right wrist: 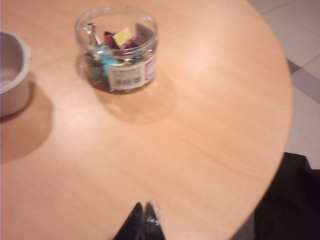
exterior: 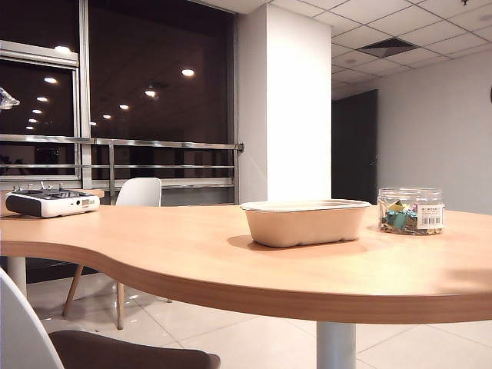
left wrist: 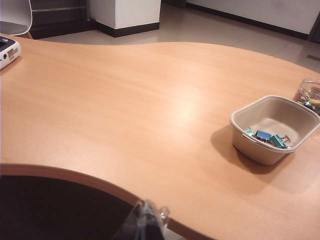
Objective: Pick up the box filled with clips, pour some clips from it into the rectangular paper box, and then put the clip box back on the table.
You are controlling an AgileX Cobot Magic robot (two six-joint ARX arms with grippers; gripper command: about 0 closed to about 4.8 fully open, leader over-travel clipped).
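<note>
- On the bench (exterior: 231, 261), the clip box (right wrist: 117, 50) stands upright just beside the paper box (left wrist: 272, 127), which already holds a few clips (left wrist: 267, 137).
- Left pincer (left wrist: 147, 220) and right pincer (right wrist: 142, 222) are both clenched, empty and well apart from them.
- Judged finished: clear away without nudging either box.
- Smooth wood surface; dark windows, tiled floor.

We see the rectangular paper box (exterior: 306, 221) on the desk (exterior: 192, 254), with the clip box (exterior: 410, 211) just beside it to the right, apart from it; a few clips (left wrist: 267, 138) lie in the paper box, and a controller (exterior: 51, 202) sits far left
</note>
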